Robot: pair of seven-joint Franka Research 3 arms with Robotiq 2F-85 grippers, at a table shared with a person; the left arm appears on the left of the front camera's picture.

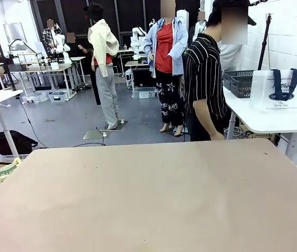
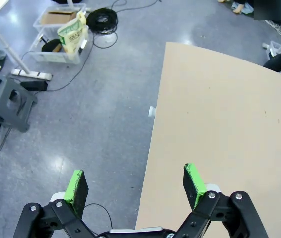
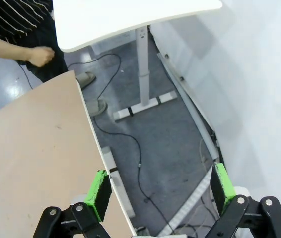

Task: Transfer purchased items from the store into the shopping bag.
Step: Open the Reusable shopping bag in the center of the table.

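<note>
Over on the left side, the left gripper (image 2: 134,183) hangs above the near left edge of the tan table (image 1: 148,199). Its green pads are spread wide with nothing between them. One pad is over the floor and the other over the tabletop, which looks like a parked, waiting pose and not a reach for anything.

The tan table itself is bare across its whole width, so I judge the work has not begun: nothing has been set within the arms' reach yet.

Past the far edge, right of the middle, a person (image 1: 205,79) in a striped shirt stands turned toward the white side table (image 1: 274,123). In the right wrist view, that person's hand (image 3: 40,56) is curled loosely just beyond the tan table's corner. It seems the person is about to fetch things across.

On that side table sits the store (image 1: 239,82), a dark mesh basket. Just to its right the shopping bag (image 1: 280,90) stands upright with its blue straps hanging down the front. Both are well apart from either arm. What lies in the basket is hidden by its wall.

Farthest right, the right gripper (image 3: 160,187) hovers off the tan table's right edge, looking down at the floor. Its fingers are parted wide and hold nothing. My guess is that both arms wait until the basket and the bag are brought over.
</note>
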